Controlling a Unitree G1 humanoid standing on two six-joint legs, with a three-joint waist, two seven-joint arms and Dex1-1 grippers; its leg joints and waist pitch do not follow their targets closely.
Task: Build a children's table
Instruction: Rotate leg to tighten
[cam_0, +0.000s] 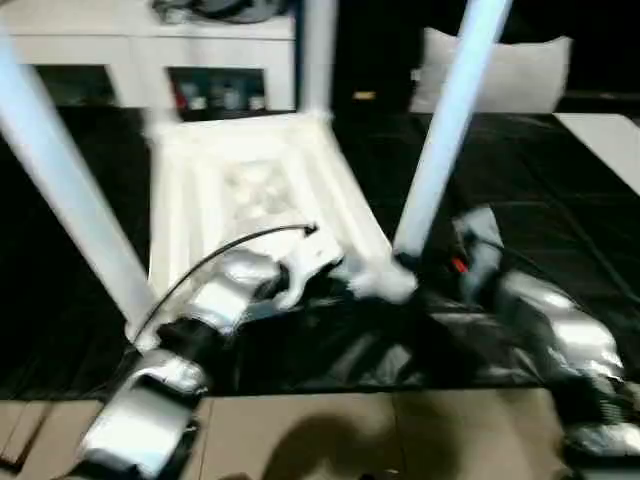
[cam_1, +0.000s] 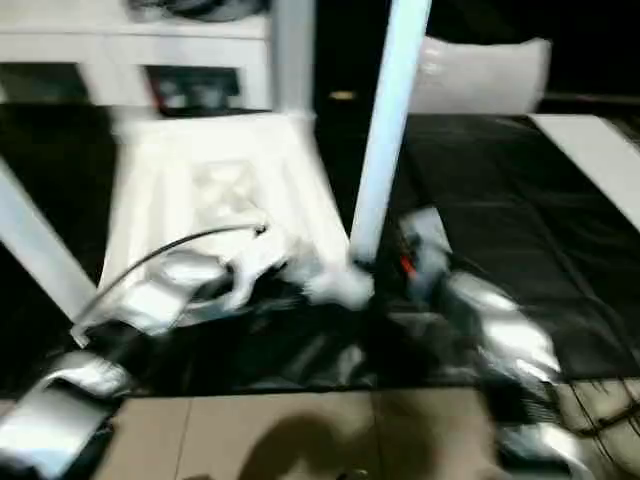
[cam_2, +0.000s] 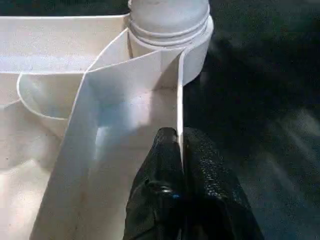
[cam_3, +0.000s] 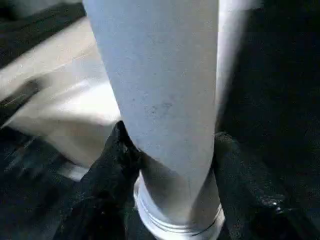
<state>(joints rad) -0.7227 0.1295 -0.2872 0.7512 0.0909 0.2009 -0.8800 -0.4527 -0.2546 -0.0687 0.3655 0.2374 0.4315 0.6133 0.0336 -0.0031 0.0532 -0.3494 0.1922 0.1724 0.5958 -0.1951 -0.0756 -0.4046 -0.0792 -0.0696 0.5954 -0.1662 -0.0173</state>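
The children's table lies upside down on a black mat, its white ribbed top (cam_0: 260, 190) facing up. Four white legs stand in corner sockets: one at the left (cam_0: 60, 180), two at the back (cam_0: 318, 50) and one at the near right (cam_0: 450, 120). My left gripper (cam_2: 179, 137) is shut on the thin rim wall (cam_2: 178, 90) of the top, just short of a corner socket (cam_2: 170, 35) that holds a leg. My right gripper (cam_3: 170, 137) is closed around the base of the near right leg (cam_3: 160, 75), with a black finger (cam_3: 112, 165) pressed on each side, just above the socket.
A white cabinet (cam_0: 150, 50) with open shelves stands behind the table. A white cushion (cam_0: 500, 75) lies at the back right and a white panel (cam_0: 610, 140) at the far right. The black mat (cam_0: 560, 220) ends at a tan floor (cam_0: 330, 430) near me.
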